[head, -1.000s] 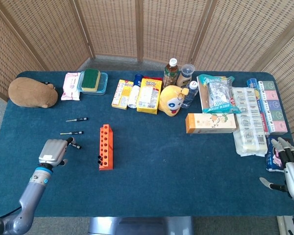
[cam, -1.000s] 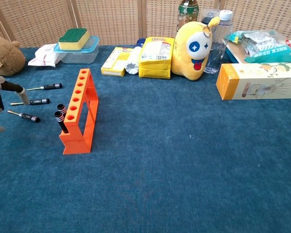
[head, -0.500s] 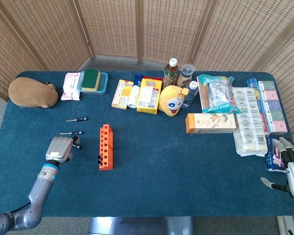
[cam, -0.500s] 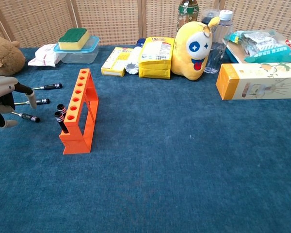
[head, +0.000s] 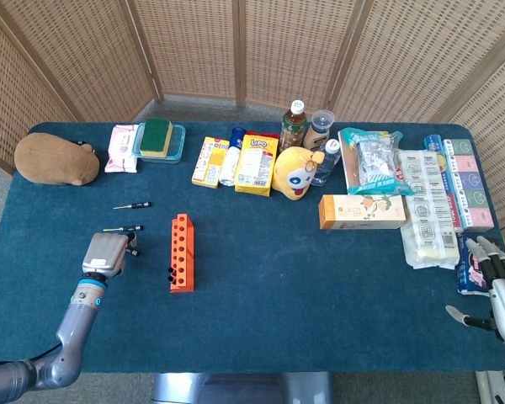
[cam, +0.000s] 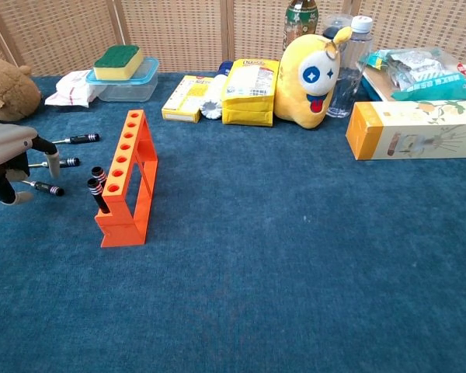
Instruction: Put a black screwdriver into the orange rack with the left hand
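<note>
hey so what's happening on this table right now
The robot's left hand hangs over three black screwdrivers lying loose on the blue table, just left of the orange rack. Its fingers point down at the nearest screwdriver, but it holds nothing yet. Two screwdrivers already stand in the rack's near end. The right hand hangs open above the table's far right edge, away from the work. Snack boxes, bottles and a yellow plush toy line the back.

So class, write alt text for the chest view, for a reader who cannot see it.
The robot's left hand hovers over three black screwdrivers lying on a blue table, left of an orange rack already holding two. Snack boxes and a yellow plush toy stand behind.
</note>
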Action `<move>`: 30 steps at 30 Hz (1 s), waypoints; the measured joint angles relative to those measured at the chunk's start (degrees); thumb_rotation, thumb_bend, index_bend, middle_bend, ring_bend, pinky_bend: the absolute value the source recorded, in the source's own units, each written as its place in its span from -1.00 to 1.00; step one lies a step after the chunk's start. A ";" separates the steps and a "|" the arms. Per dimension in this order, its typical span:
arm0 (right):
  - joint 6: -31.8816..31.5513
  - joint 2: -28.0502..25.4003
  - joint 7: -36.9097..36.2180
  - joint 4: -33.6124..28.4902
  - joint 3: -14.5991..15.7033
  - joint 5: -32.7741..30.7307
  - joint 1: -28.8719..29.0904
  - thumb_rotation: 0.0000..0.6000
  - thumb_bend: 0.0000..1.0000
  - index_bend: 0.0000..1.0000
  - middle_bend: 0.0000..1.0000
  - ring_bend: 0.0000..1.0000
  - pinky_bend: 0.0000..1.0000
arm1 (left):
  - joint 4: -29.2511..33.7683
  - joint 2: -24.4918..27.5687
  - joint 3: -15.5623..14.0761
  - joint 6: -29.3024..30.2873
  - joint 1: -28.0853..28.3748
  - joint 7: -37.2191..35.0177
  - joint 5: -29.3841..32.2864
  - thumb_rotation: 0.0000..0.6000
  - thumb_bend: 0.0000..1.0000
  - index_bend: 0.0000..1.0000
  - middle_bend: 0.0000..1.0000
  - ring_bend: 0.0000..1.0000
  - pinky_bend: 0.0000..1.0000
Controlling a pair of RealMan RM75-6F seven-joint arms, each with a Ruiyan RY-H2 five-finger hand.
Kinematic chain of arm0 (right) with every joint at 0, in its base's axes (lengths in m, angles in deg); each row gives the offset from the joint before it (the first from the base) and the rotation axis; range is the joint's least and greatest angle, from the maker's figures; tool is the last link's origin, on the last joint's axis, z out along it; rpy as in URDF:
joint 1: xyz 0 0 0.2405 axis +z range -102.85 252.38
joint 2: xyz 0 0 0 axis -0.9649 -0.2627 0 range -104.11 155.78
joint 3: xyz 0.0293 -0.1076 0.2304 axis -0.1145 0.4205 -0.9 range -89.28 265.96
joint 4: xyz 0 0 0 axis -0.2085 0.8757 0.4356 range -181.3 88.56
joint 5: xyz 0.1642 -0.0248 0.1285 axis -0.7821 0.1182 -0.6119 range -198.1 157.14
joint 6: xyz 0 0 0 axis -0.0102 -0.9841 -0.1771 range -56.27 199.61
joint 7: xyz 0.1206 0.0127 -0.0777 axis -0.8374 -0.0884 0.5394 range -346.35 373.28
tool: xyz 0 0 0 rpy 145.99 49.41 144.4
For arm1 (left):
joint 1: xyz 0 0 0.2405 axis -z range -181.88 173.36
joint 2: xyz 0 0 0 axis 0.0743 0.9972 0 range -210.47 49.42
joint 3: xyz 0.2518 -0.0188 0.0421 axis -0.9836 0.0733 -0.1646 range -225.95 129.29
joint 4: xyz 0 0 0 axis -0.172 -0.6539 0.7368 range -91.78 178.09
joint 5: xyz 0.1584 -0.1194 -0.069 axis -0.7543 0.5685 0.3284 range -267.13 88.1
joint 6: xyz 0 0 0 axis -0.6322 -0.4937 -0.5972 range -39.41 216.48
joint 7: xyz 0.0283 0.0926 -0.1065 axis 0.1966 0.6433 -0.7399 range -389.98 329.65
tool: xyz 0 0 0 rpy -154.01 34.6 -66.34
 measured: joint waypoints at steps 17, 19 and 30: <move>0.11 -0.16 -1.34 0.42 0.22 0.67 0.17 1.00 -1.00 -1.00 -0.96 -0.85 -0.94 | -2.88 -2.62 -0.49 0.52 1.18 1.66 1.65 1.00 -0.31 -0.19 1.00 1.00 1.00; 0.11 -0.18 -1.38 0.38 0.24 0.68 0.17 1.00 -1.00 -1.00 -0.96 -0.85 -0.94 | -3.10 -2.81 -0.62 0.55 1.29 2.09 1.78 1.00 -0.30 -0.18 1.00 1.00 1.00; -0.38 -0.30 -1.74 0.37 0.22 0.85 0.01 1.00 -1.00 -1.00 -0.96 -0.85 -0.94 | -3.70 -3.96 -0.89 1.19 1.76 3.55 2.12 1.00 -0.30 -0.14 1.00 1.00 1.00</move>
